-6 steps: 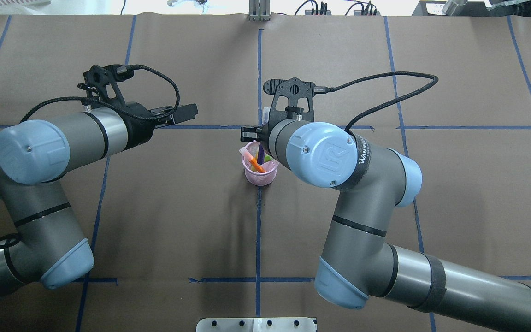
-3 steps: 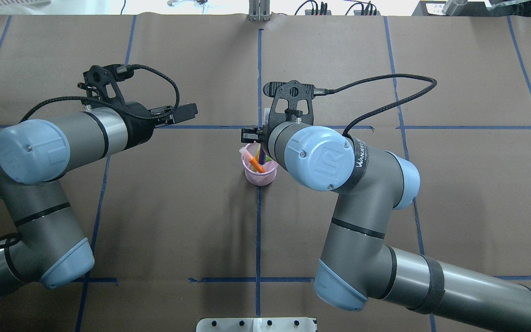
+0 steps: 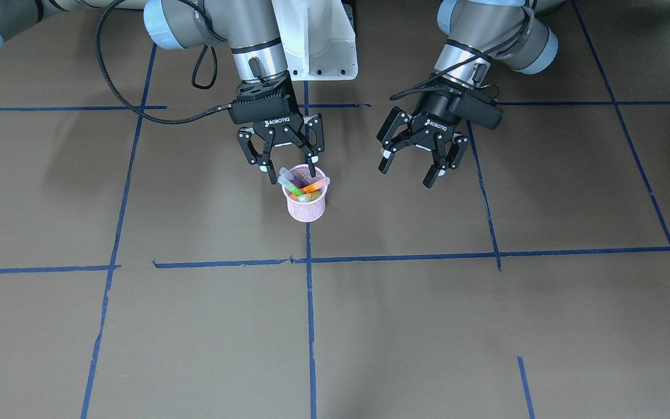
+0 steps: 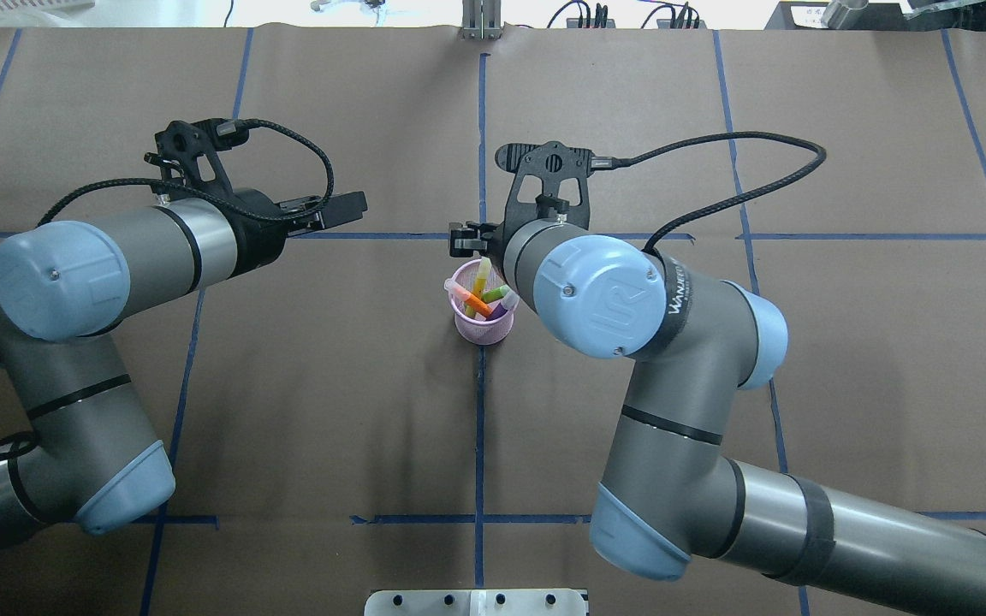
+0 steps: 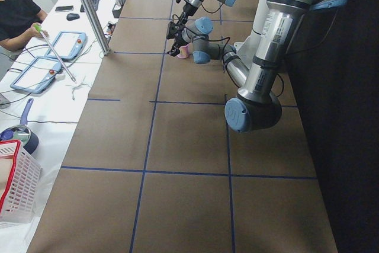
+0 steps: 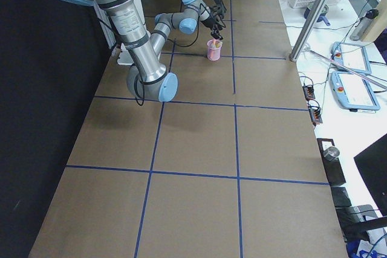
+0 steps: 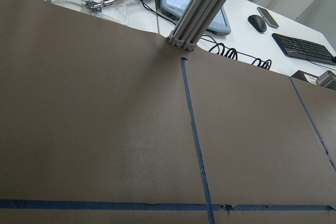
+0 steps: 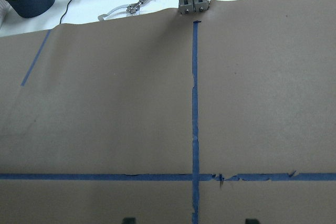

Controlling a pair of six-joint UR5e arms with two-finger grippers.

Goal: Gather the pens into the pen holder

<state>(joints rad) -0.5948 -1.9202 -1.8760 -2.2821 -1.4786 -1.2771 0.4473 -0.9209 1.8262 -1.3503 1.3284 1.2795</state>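
The pink mesh pen holder stands near the table's middle, on a blue tape line. Purple, green, orange and yellow pens lean inside it, caps up. It also shows in the overhead view with the pens fanned out. My right gripper is open just above the holder's rim, one finger on each side of the pen tops, gripping nothing. My left gripper is open and empty, off the table, well to the side of the holder. It also shows in the overhead view.
Blue tape lines divide the brown paper table cover. A metal post stands at the far edge. The robot's white base is at the near edge. Tablets, cables, a basket and a pot lie on the white bench beyond.
The right wrist has drawn slightly back and away from the holder. The purple pen that stood upright under it now leans among the others in the holder. The left arm has not moved.
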